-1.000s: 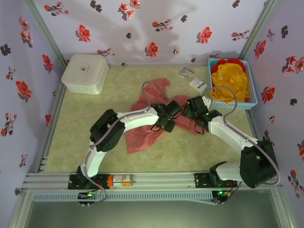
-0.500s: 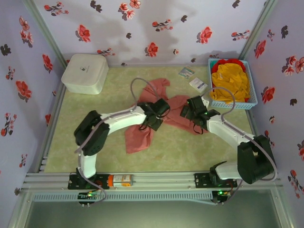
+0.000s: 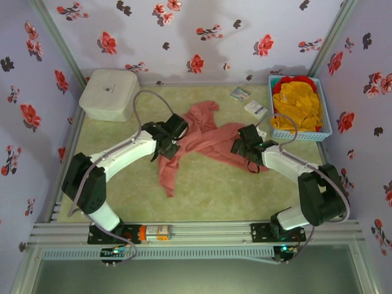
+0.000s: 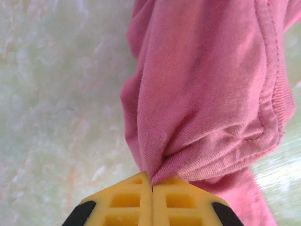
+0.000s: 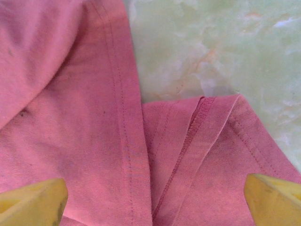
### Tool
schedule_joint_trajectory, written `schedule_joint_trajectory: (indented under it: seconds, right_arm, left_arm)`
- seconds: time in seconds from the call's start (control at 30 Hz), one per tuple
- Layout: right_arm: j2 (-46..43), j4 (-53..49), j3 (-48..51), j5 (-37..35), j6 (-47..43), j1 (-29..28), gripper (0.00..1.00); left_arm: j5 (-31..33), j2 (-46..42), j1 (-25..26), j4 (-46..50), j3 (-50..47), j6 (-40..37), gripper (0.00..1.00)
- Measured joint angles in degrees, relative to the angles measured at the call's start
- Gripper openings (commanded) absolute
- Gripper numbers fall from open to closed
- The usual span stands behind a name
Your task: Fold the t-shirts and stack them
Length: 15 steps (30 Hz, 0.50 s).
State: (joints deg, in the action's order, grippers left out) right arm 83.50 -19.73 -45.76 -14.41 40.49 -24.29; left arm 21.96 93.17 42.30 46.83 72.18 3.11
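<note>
The pink shirt (image 3: 205,138) lies crumpled mid-table. At its 9 o'clock edge the left gripper (image 4: 151,186) is clenched on a bunched fold, probably to pull the cloth flat. The right gripper (image 5: 153,207) hovers over the 3 o'clock hem, fingers spread wide, seemingly ready to grab.

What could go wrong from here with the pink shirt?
The left tool pinches just a small bunched fold of the pink shirt, so it may slip free under a pull. The right tool is open over it, holding nothing, so the shirt could drag and bunch instead of flattening.
</note>
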Motion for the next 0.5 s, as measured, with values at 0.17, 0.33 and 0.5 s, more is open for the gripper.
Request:
schedule_joint_trajectory:
  seconds: [0.17,0.33,0.5]
  right_arm:
    - [1.9,0.0,-0.5,0.2,-0.2,0.1,0.97]
    - [3.8,0.2,-2.3,0.4,-1.1,1.1,0.97]
    - [7.3,-0.2,-6.6,1.3,-2.7,2.7,0.97]
  left_arm:
    - [3.0,-2.4,0.0,-0.1,-2.9,-4.9,0.0]
    - [6.2,-5.7,0.0,-0.3,-4.3,-8.4,0.0]
    - [7.8,-9.5,0.0,-1.0,-5.0,-10.9,0.0]
